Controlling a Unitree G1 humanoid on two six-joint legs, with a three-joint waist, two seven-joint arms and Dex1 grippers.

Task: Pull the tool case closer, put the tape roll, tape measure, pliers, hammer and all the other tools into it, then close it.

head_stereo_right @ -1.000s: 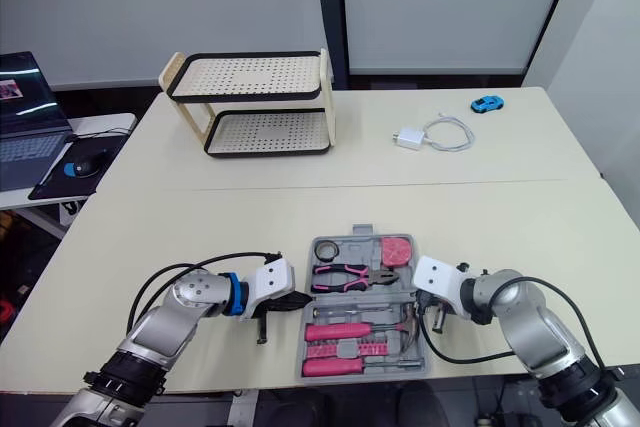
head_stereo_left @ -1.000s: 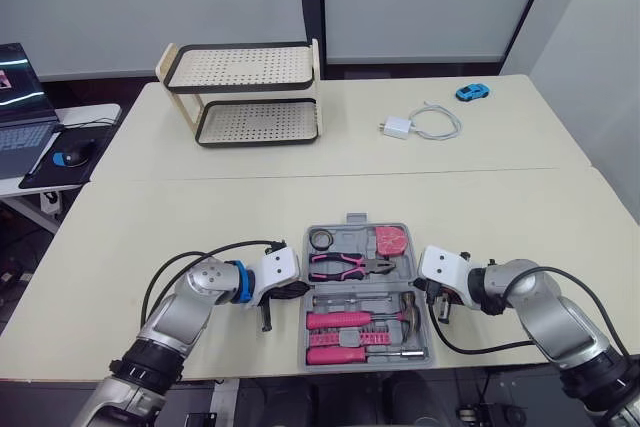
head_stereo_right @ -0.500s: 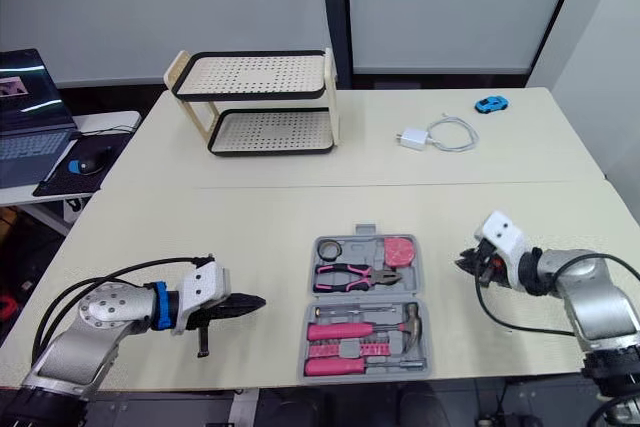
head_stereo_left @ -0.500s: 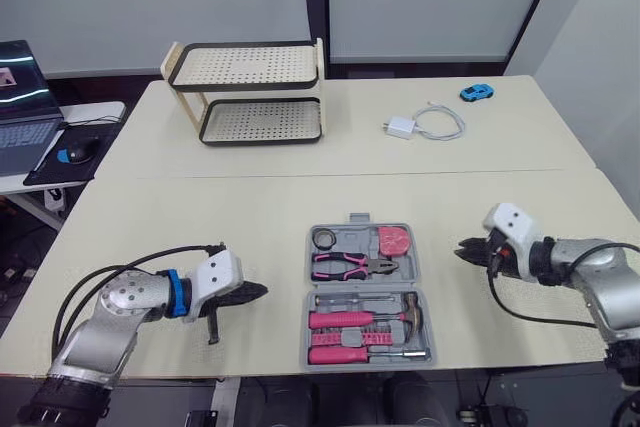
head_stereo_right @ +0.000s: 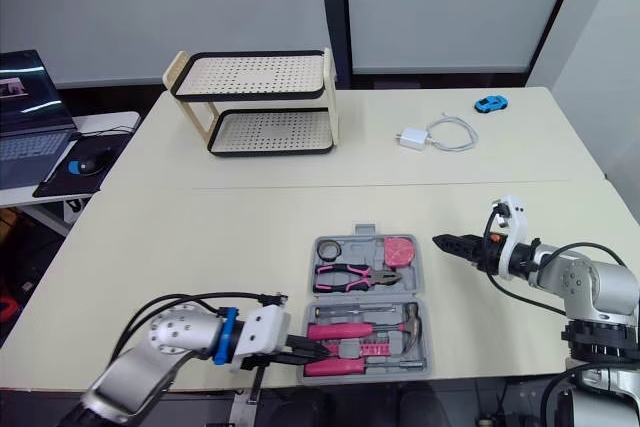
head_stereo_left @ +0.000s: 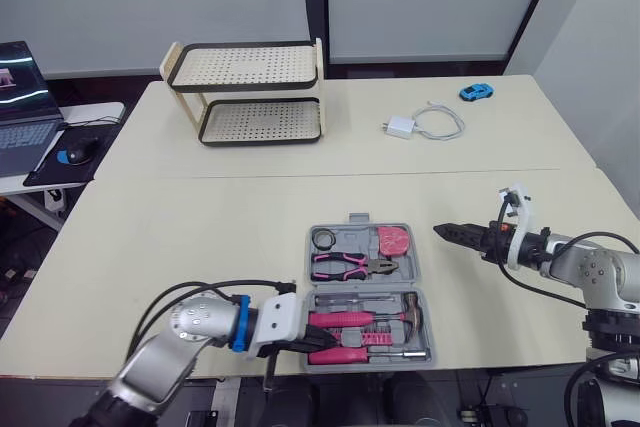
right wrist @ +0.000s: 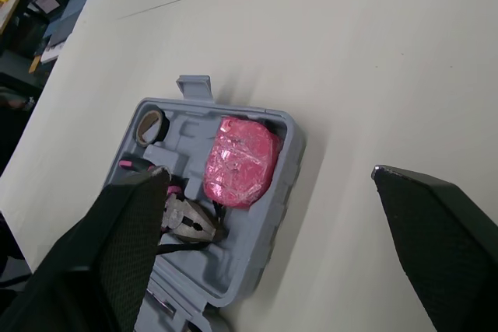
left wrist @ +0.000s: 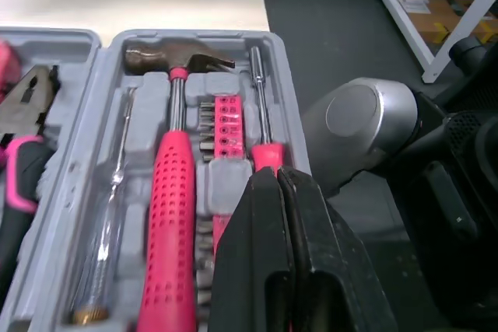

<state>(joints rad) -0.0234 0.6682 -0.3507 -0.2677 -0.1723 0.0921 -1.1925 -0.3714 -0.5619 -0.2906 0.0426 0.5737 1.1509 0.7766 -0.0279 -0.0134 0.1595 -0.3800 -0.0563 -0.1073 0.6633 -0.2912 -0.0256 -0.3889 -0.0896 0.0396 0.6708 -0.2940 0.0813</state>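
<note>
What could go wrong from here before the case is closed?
The shut left gripper lies over the hammer and screwdriver in the tool case; it may knock them out of their slots, blocking closure. The case sits close to the table's front edge, so a push could slide it off.

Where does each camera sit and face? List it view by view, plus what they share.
Both eye views: on the head, facing forward and down at the table and open tool case; both arms show.
Left wrist view: on the left arm, along the shut left gripper at the hammer.
Right wrist view: on the right arm, past the open right gripper at the tape measure.
Shared: the tool case.
</note>
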